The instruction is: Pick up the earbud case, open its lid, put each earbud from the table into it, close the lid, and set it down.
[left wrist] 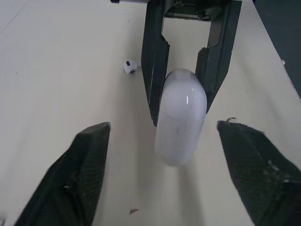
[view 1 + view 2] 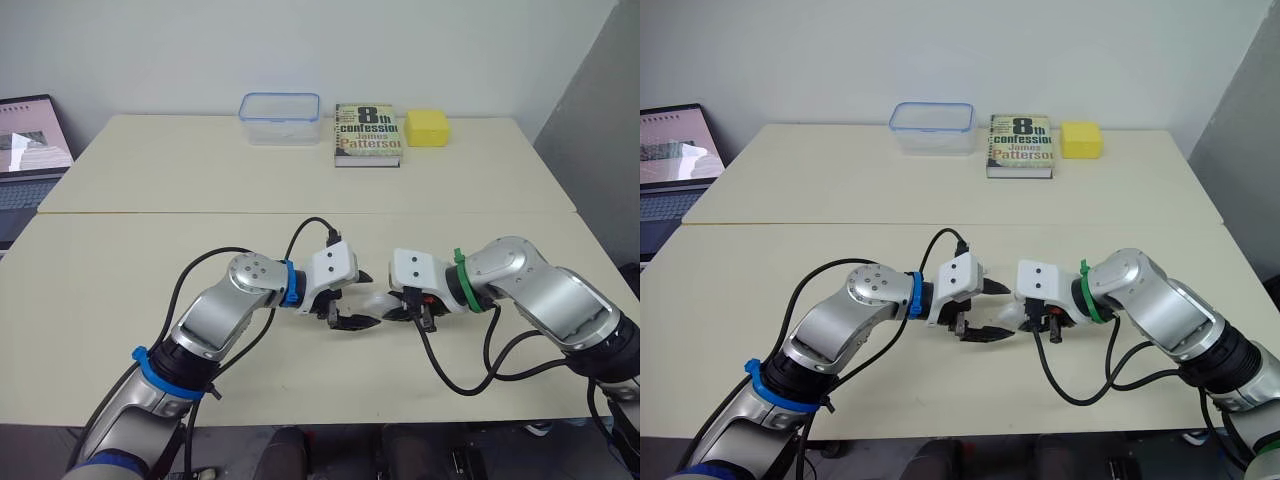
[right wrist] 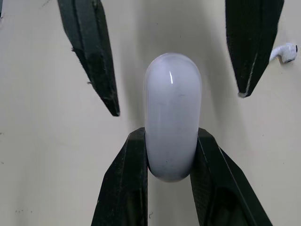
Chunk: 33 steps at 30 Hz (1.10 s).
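Two head cameras look forward and down over the counter (image 2: 120, 260) from above. Each wrist camera sits close, facing the other across the earbud case (image 1: 180, 115), which both share.

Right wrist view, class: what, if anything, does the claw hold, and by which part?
The right claw pinches the white, rounded plastic earbud case by one end, a finger on each side. The open left claw holds nothing.

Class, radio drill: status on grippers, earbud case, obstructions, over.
Right gripper shut on case. Left gripper open, fingers flanking its free end. Lid closed, one earbud lying on table nearby. Nothing in the way.
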Each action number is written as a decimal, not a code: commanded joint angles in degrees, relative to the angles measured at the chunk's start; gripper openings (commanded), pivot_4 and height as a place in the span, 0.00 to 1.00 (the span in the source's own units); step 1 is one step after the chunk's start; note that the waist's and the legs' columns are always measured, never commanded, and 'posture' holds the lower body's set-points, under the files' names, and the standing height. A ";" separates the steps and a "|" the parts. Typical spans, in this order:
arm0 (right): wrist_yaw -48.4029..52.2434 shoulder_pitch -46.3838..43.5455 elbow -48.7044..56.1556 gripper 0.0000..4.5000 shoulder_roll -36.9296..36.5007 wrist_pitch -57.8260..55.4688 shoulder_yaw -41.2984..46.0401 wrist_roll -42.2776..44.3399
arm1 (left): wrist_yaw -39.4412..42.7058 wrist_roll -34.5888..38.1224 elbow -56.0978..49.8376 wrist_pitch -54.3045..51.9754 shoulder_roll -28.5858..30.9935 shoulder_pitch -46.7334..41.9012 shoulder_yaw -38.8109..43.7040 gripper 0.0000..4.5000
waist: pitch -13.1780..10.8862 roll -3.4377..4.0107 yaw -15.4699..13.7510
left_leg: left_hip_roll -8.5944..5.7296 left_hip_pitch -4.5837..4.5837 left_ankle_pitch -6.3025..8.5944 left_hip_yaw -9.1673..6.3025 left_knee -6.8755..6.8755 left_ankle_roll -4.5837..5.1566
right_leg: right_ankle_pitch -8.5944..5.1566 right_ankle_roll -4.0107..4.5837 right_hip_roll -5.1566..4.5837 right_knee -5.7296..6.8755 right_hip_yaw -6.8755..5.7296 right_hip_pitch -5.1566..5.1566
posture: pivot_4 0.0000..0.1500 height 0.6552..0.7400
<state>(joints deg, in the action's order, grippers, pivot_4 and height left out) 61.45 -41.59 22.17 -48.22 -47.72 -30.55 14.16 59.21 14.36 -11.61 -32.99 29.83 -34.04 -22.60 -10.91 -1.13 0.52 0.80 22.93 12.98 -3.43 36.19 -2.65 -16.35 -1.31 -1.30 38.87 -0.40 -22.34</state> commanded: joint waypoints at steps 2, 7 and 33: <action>0.61 -0.03 1.13 0.18 0.06 0.53 2.24 -0.19 | -0.30 0.10 -1.15 0.80 -0.77 -0.19 0.63 0.51 | 0.00 0.00 0.01 | 0.00 0.00 0.00 0.00 0.01 0.00 | 0.00 0.00 0.00 0.01 0.00 0.00 | 1.00 1.00; 0.66 0.12 1.40 0.18 0.22 0.61 2.46 -0.30 | 0.42 0.00 -1.52 0.71 -0.59 0.33 0.29 0.19 | 0.00 0.00 0.01 | 0.00 0.00 0.00 0.00 0.01 0.00 | 0.00 0.00 0.00 0.01 0.00 0.00 | 1.00 1.00; 3.43 -1.85 3.32 0.18 0.92 -0.89 4.44 1.67 | 2.55 0.22 -1.26 1.21 1.52 1.94 0.22 0.18 | 0.00 0.00 0.01 | 0.00 -0.01 0.00 -0.01 0.05 0.00 | 0.01 0.01 0.00 0.05 0.00 0.01 | 1.00 1.00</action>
<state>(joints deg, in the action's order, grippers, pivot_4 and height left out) 64.49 -41.60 22.29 -47.32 -48.73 -30.18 14.62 62.00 14.75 -13.21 -31.90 31.23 -32.46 -22.96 -10.91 -1.13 0.52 0.80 22.93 12.98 -3.44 36.25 -2.65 -16.34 -1.30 -1.29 38.93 -0.40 -22.34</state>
